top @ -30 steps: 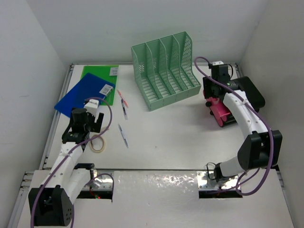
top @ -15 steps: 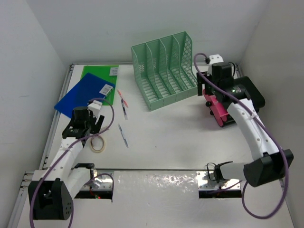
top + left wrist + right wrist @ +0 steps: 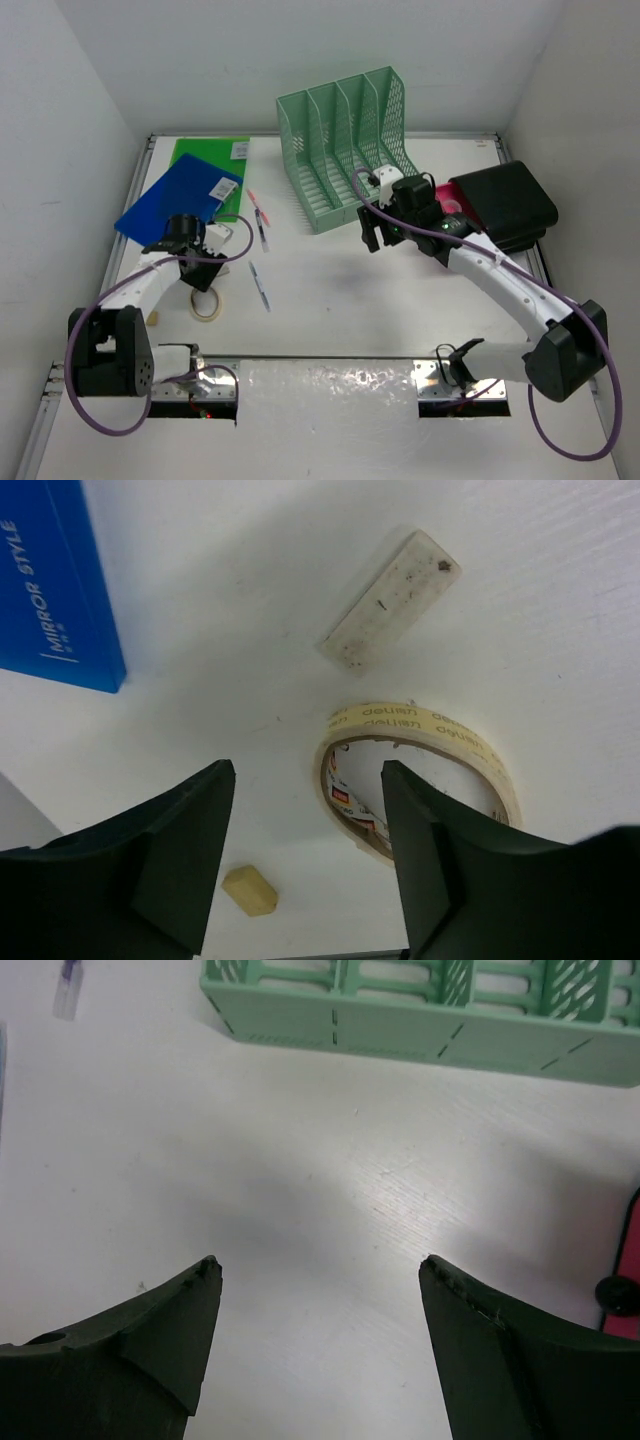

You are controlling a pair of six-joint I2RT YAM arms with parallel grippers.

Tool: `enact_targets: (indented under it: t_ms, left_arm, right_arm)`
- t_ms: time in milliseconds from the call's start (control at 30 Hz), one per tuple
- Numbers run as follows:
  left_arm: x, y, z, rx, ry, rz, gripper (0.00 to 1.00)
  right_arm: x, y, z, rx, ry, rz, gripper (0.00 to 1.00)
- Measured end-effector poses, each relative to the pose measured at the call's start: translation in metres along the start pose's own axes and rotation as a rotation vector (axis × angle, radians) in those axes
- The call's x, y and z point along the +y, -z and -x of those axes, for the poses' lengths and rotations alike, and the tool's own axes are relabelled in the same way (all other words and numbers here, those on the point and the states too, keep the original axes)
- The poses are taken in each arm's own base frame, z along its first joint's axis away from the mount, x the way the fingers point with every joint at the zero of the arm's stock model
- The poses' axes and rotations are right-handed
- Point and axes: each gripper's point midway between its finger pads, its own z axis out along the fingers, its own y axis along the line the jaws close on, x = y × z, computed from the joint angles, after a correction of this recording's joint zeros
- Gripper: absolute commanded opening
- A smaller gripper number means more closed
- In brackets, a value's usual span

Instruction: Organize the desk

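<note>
We are closing the left pincer (image 3: 203, 262), now about half open and empty, just above the tape roll (image 3: 410, 718), which is lying flat on the table (image 3: 350, 290) near the left edge. In the left wrist view the roll is sitting partly between the two fingers. A pale flat stick (image 3: 390, 600) is lying beyond it, a small tan block (image 3: 249, 890) is lying to one side, and a corner of the blue folder (image 3: 50, 590) is showing at the frame's edge.

We are carrying the right pincer (image 3: 375, 238) over bare table just in front of the mint-green file rack (image 3: 345, 150), with its jaws parted and nothing between them. Its own camera is showing only white surface below, with the rack's base along the top.

As far as we are able to judge, the tidying is hardly begun. The table is filling the whole workspace under both arms and is carrying loose items. The blue folder is lying askew over the green folder (image 3: 210, 160) in the far left corner. Three pens, two (image 3: 262, 225) beside the folders and another (image 3: 260, 285) nearer us, are lying loose in the middle. The tape roll and the small bits are sitting by the left arm. A black case (image 3: 505, 205) with something pink (image 3: 450, 205) beside it is resting at the right edge. The rack's slots are looking empty from above, so we are taking it that the folders, pens and tape are all waiting to be gathered.
</note>
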Motion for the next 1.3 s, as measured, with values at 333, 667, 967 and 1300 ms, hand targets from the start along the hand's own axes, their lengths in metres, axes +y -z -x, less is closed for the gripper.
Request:
enact_targets:
  t_ms: [333,667,967,1300]
  left_arm:
    - [-0.002,-0.025,-0.034,0.135,-0.006,0.027,0.31]
    - [0.013,-0.034,-0.027,0.115,0.0,0.108,0.0]
    - [0.011,-0.013,-0.024,0.047,0.007,0.115,0.0]
    - [0.029,0.087,0.075,-0.329,0.08,0.105,0.0]
  right_arm:
    - [-0.008,0.008,-0.024,0.015,0.007,-0.039,0.8]
    - [-0.012,0.018,-0.015,-0.031,0.013,-0.061,0.8]
    - [-0.004,0.017,-0.021,-0.014,0.013,-0.014,0.79]
    - [0.046,0.017,-0.021,-0.058,-0.019,0.251,0.77]
